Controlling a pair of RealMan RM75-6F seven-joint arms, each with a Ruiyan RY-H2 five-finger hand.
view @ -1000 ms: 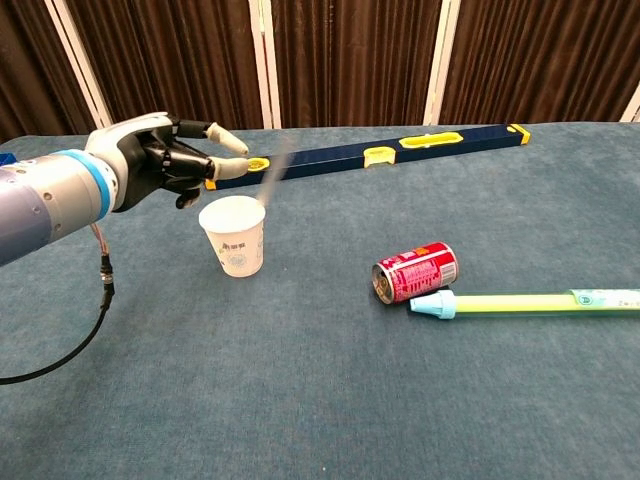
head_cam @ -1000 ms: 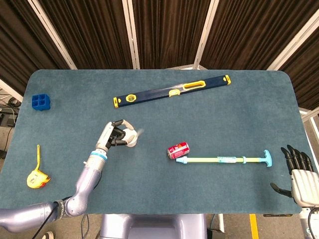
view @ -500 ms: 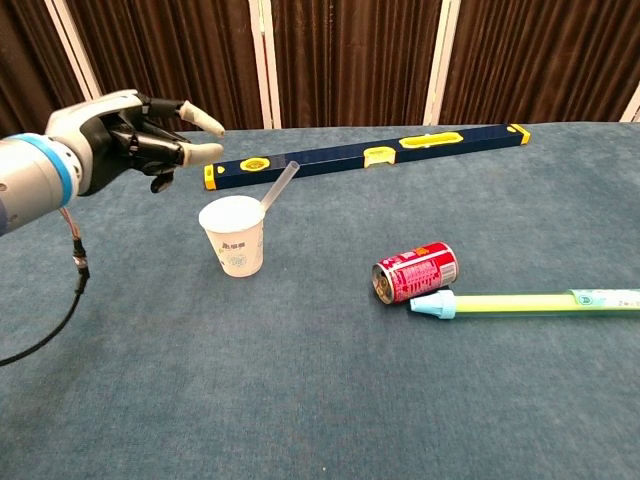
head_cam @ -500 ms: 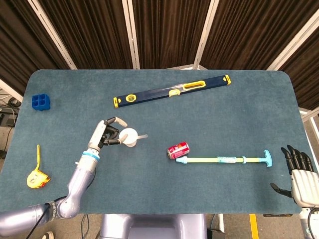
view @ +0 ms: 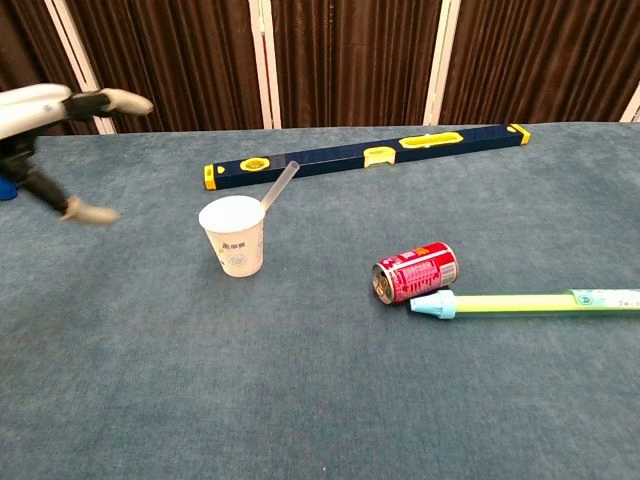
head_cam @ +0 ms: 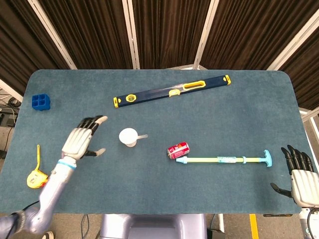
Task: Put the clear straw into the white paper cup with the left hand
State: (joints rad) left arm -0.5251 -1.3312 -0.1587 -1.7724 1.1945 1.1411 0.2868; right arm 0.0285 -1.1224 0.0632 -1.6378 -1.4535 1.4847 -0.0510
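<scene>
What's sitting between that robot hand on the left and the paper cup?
Nothing: the head view shows bare table between the left robot hand and the paper cup.

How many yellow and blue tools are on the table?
1: the level lies along the far side of the table, beyond the cup. The tape measure at the left edge is yellow and red.

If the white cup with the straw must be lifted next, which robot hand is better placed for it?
Probably the left robot hand: it is open, just left of the white paper cup. The right robot hand sits at the table's far right edge, beyond the red can.
</scene>
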